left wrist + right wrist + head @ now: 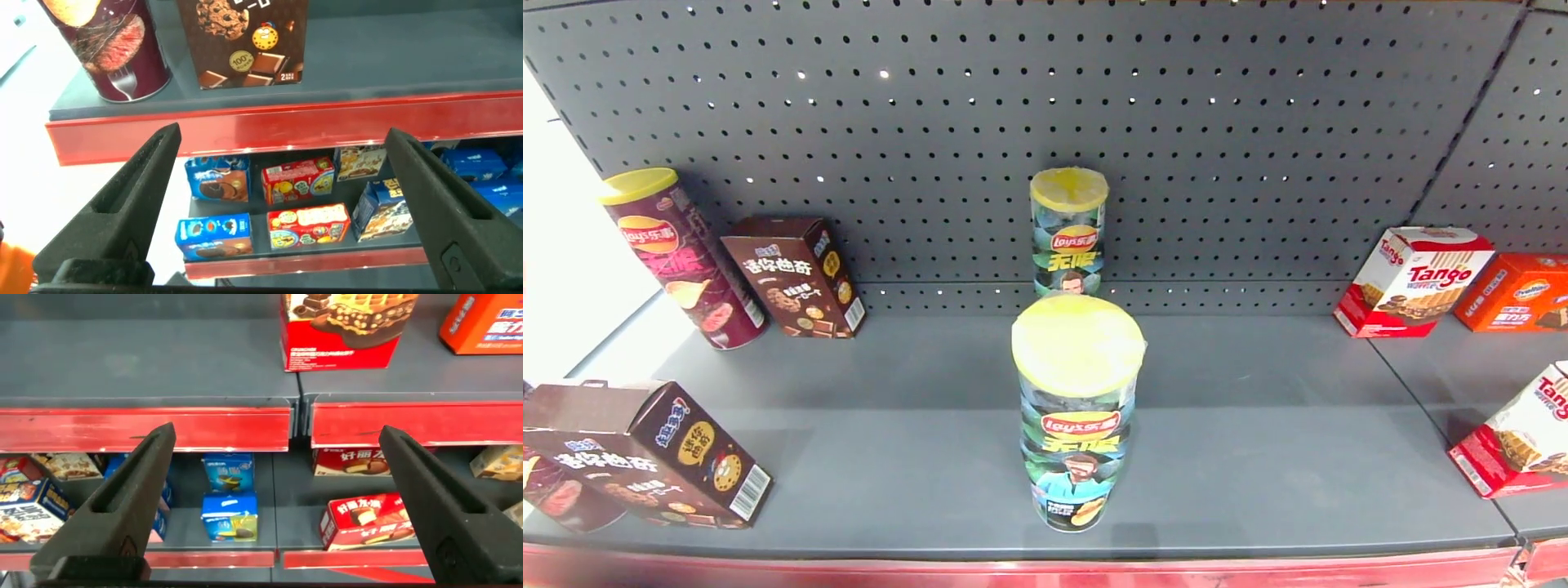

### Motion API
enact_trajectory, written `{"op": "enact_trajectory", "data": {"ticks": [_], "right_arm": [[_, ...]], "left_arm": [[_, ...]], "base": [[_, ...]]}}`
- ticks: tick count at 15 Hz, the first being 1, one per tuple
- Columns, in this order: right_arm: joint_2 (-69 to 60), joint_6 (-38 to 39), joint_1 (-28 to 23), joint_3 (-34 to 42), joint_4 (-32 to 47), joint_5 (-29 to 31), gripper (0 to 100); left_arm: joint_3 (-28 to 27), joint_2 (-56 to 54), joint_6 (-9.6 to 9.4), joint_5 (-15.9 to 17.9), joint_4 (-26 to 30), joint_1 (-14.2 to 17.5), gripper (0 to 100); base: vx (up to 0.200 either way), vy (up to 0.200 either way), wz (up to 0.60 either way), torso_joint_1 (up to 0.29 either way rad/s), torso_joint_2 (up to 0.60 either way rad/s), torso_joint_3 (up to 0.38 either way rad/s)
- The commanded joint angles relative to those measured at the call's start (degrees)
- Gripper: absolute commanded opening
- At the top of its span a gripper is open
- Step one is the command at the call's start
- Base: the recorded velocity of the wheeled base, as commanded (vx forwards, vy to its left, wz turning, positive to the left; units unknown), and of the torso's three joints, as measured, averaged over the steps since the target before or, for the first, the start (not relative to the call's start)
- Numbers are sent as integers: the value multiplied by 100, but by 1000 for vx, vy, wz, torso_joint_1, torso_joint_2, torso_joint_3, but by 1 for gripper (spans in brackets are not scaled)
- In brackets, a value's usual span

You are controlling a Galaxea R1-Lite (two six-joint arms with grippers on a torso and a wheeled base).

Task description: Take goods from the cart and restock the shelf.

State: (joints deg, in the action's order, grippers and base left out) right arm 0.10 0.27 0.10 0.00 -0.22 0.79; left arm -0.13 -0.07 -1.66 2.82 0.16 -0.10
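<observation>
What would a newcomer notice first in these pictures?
A tall blue-green chip can with a yellow plastic lid stands upright in the middle of the grey metal shelf, near its front edge. A second such can stands straight behind it, close to the perforated back wall. A dark maroon chip can is at the rear left, a red-and-white cardboard wafer box at the rear right.

Near the shelf [1258, 457] front edge, centred: front can [1078, 408]. Directly behind it, second can [1068, 233] (by the back panel [1258, 122]). Left of it, third can [678, 257] and cookie boxes [796, 275]; right of it, wafer boxes [1413, 282].
</observation>
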Motion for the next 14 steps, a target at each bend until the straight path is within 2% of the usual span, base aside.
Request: {"op": "enact_trajectory", "data": {"ticks": [1, 3, 13, 14], "right_arm": [[8, 0, -1, 0, -4, 0, 100], [8, 0, -1, 0, -4, 0, 100], [8, 0, -1, 0, -4, 0, 100], [8, 0, -1, 0, -4, 0, 100]], "left_arm": [[-4, 7, 8, 0, 2, 1, 100], [-4, 7, 8, -9, 2, 1, 100], [5, 7, -1, 0, 2, 1, 100], [5, 7, -28, 8, 2, 1, 100]], "base": [[0, 0, 0, 0, 0, 0], [0, 200, 0, 0, 2, 2], [0, 0, 0, 0, 0, 0], [0, 200, 0, 2, 2, 2]]}}
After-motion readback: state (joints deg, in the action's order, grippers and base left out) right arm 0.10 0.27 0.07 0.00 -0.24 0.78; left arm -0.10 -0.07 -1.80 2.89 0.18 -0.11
